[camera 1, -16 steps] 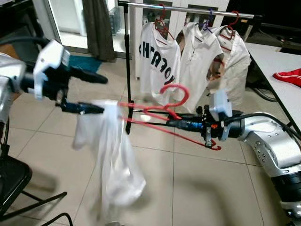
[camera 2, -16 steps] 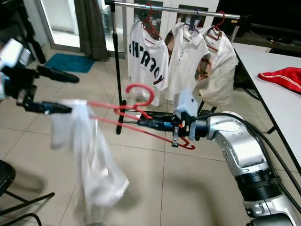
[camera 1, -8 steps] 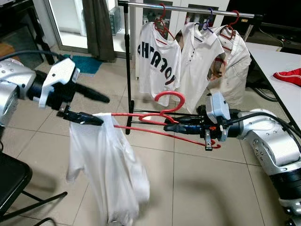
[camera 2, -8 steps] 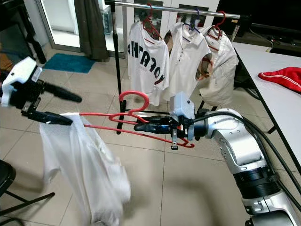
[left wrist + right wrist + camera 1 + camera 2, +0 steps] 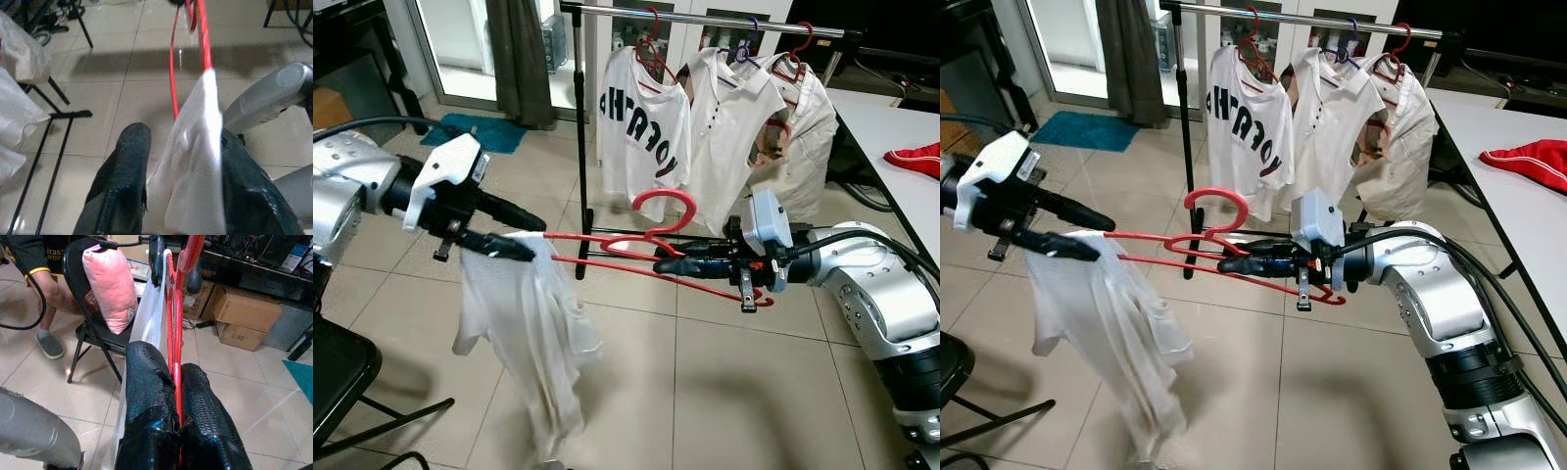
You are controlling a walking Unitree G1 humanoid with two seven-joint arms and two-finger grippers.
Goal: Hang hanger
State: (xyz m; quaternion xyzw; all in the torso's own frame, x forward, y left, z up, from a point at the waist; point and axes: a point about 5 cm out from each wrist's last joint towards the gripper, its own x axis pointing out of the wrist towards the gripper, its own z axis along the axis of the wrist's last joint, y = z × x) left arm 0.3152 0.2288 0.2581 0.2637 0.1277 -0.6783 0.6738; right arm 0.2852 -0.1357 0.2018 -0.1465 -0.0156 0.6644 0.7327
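Red hanger [image 5: 636, 240], held level in mid-air between the grippers and well short of the rail [image 5: 705, 18]: the right gripper [image 5: 668, 266] is clamped on its wire, the left gripper [image 5: 514, 233] spread, its fingers either side of the white shirt [image 5: 533, 333] draped on its end. Hooking onto the rail, beside three hung shirts [image 5: 724, 117], remains. Tiled floor [image 5: 705, 392]; white table [image 5: 891, 137] at right.

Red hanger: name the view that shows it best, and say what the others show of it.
The left eye view: the whole red hanger, hook to far end, held between both grippers. The right eye view matches it. The right wrist view shows its wire pinched between fingers; the left wrist view shows its tip under the white shirt.
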